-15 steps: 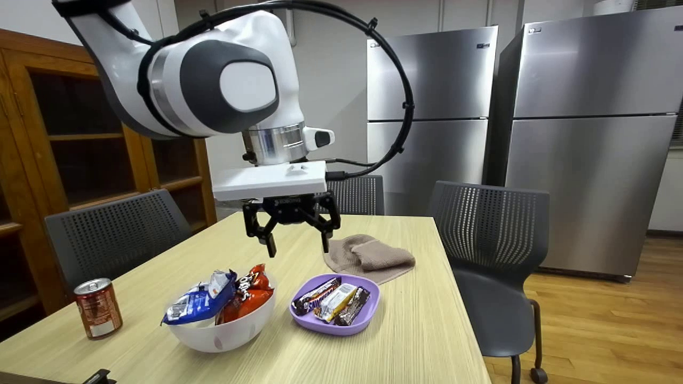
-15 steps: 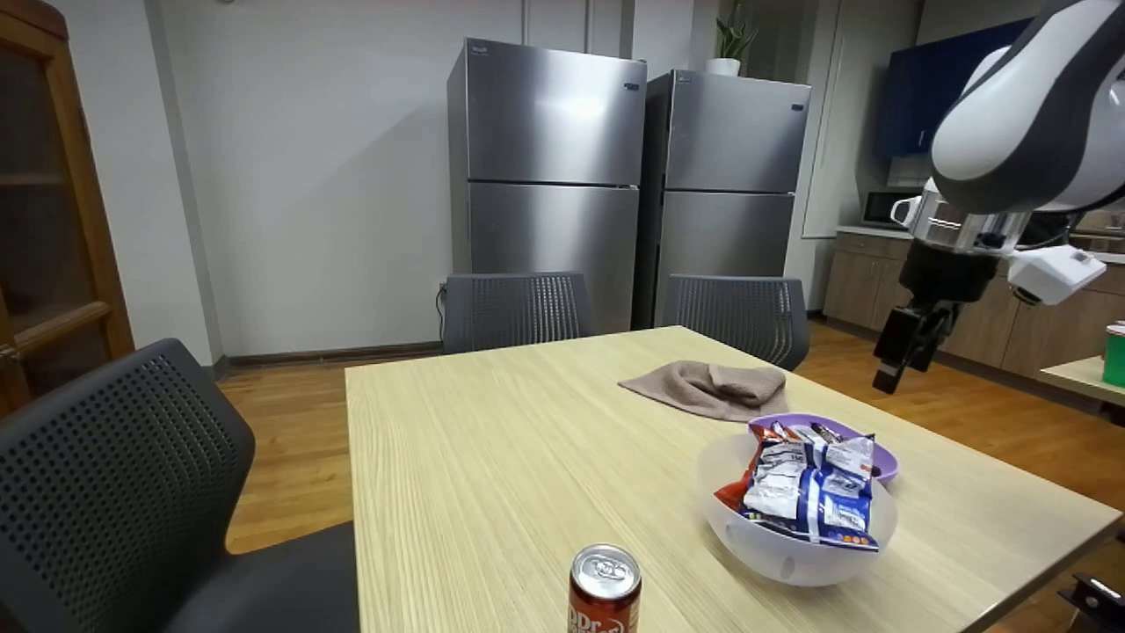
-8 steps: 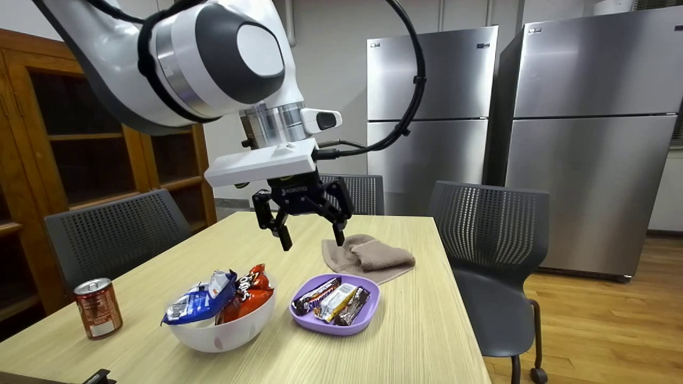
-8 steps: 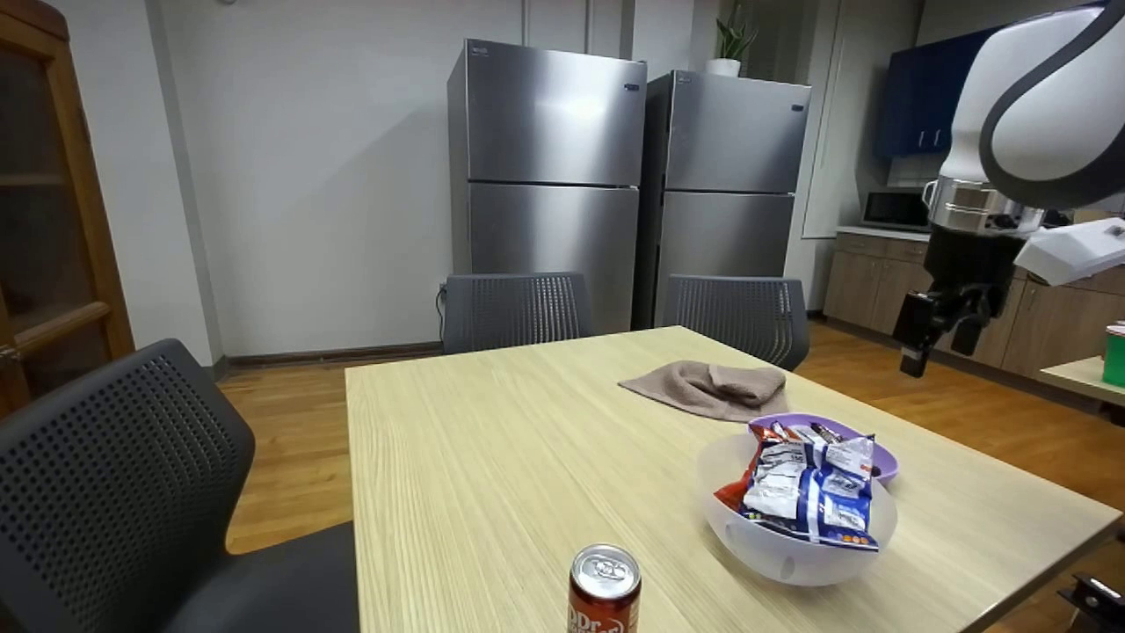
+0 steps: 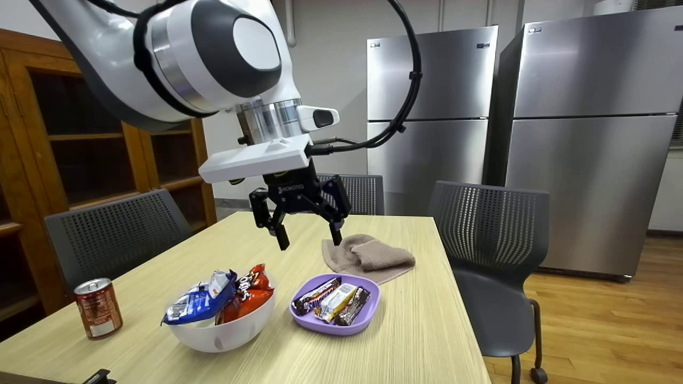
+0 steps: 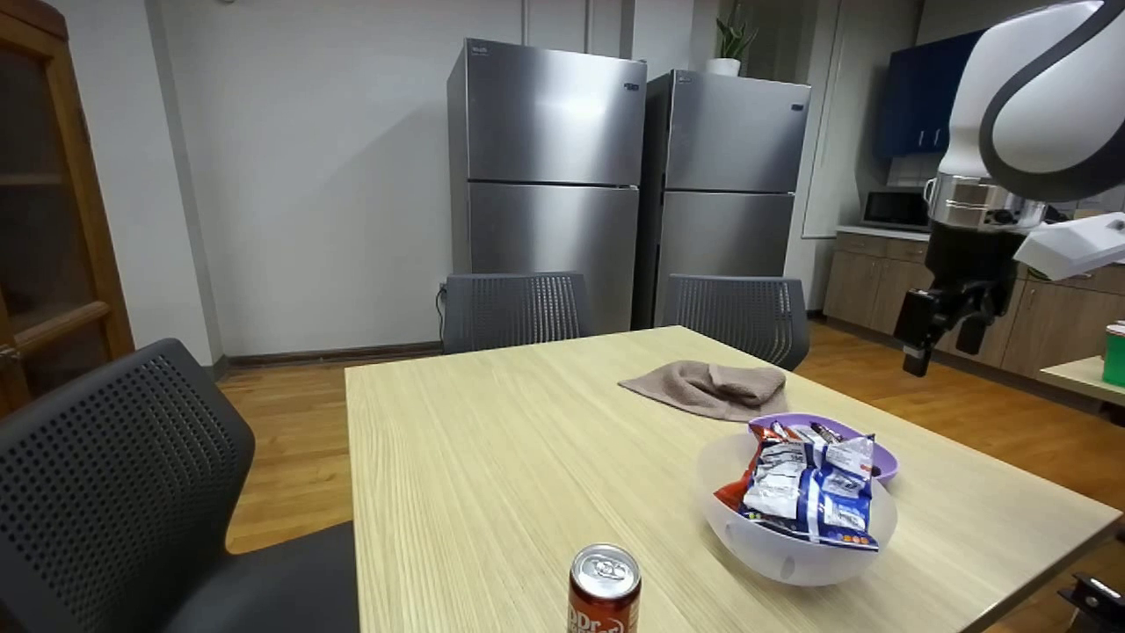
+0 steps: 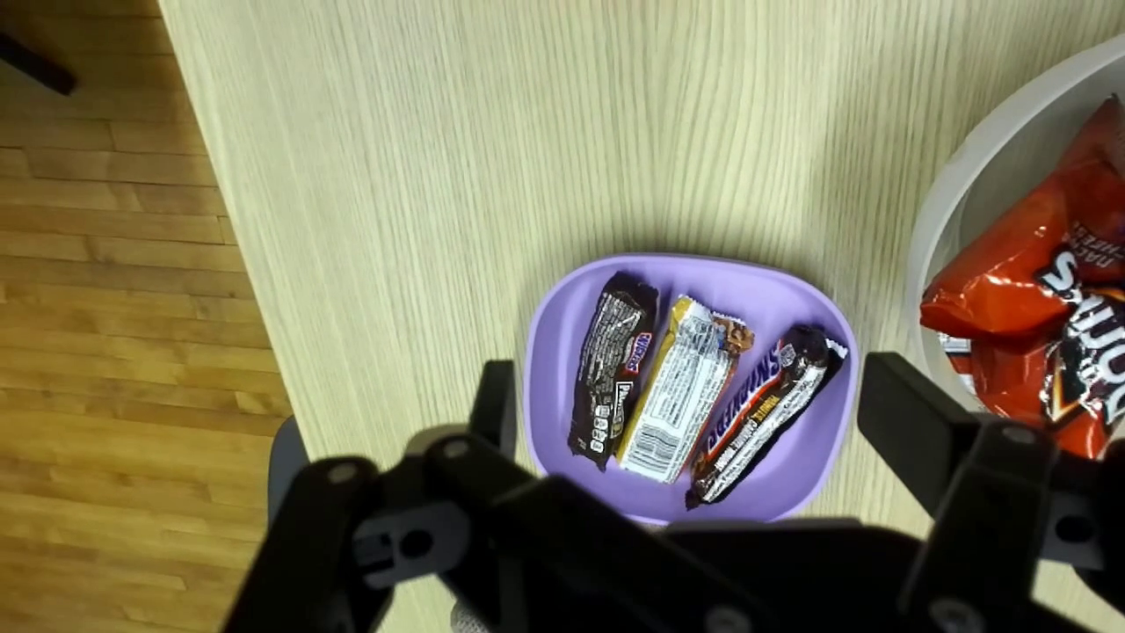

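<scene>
So I'm looking at the dark brown bar (image 7: 613,369), the yellow-edged bar (image 7: 677,391) and the big-lettered Snickers bar (image 7: 760,418), all lying side by side in the purple dish (image 7: 549,378), and that snug spacing is what's bugging me. Their lower ends in the wrist view are nearly meeting, so closing on one could be pinching its neighbour too, and those shiny wrappers are looking slippery, so a grip near an end could be losing it. The dish is seeming light to me, so one off-centre nudge could be sending it skating across the surface (image 5: 416,330). As for position, the bars are sitting below my fingers (image 7: 910,422), showing between them in the wrist view and apart from both. I'm holding the fingers spread wide, gripping nothing, and hanging in the air in both exterior views. The dish is filling most of that gap from up here, so coming straight down could be landing a tip on its rim. Further out, the white bowl (image 5: 224,338) is sitting just beside the dish with the red chip bag (image 7: 1019,272) and the blue bag (image 5: 203,301) poking above its rim, so drifting that way could be snagging one. The brown cloth (image 5: 379,257) is lying on the dish's far side in an exterior view.
</scene>
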Controlling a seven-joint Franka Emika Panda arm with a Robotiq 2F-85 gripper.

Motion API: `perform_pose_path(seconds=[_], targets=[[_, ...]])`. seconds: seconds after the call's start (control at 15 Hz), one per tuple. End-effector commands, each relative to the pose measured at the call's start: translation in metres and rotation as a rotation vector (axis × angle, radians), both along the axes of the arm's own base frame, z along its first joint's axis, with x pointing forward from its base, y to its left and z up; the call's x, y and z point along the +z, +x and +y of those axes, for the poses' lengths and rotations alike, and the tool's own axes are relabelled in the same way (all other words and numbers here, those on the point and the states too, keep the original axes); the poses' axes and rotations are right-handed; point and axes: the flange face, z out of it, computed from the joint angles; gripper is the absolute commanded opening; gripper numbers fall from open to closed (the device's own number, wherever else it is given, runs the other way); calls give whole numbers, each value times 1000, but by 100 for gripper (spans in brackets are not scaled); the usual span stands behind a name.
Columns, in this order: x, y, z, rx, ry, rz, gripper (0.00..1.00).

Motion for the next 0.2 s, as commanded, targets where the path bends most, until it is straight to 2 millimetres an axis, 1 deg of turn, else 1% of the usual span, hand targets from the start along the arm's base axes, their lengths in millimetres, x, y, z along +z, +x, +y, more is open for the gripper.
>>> perform_pose_path(seconds=[0.0,0.13], targets=[[1,0,0,0,1,1,100],[1,0,0,0,1,1,100]])
